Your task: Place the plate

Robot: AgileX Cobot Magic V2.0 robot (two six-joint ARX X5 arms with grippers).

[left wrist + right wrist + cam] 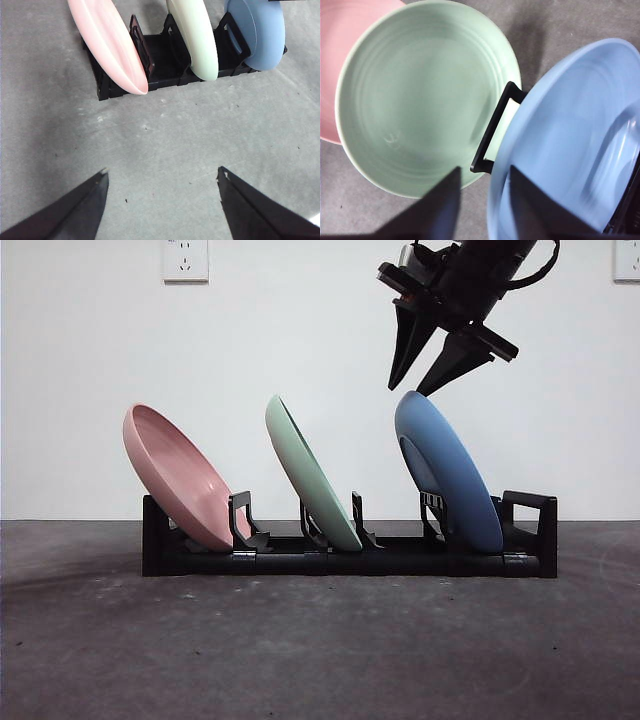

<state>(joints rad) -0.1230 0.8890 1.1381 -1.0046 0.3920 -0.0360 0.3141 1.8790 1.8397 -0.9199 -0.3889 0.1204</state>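
The blue plate [450,475] is standing in the end slot of the black rack [350,555], leaning at the same tilt as the green plate [310,475] in the middle slot and the pink plate [180,475] in the far slot. The right gripper [412,390] is hovering just above the blue plate's upper rim with its jaws parted and holding nothing. In the right wrist view the rim is lying close under the jaw tips, though whether one tip is touching it cannot be told from these pictures. The left gripper [162,177] is waiting over bare table [200,135], well apart from the rack, its jaws spread wide and empty.

Handling: the plate is likely rigid, smooth and of moderate weight. The glossy surface is probably slippery, and the material may chip if knocked against a rack post. The recommended hold is on the upper rim, one jaw on each face, since the lower edge is seated between the dividers.

Count: three plates, one of each colour; one rack with three slots occupied; two grippers.
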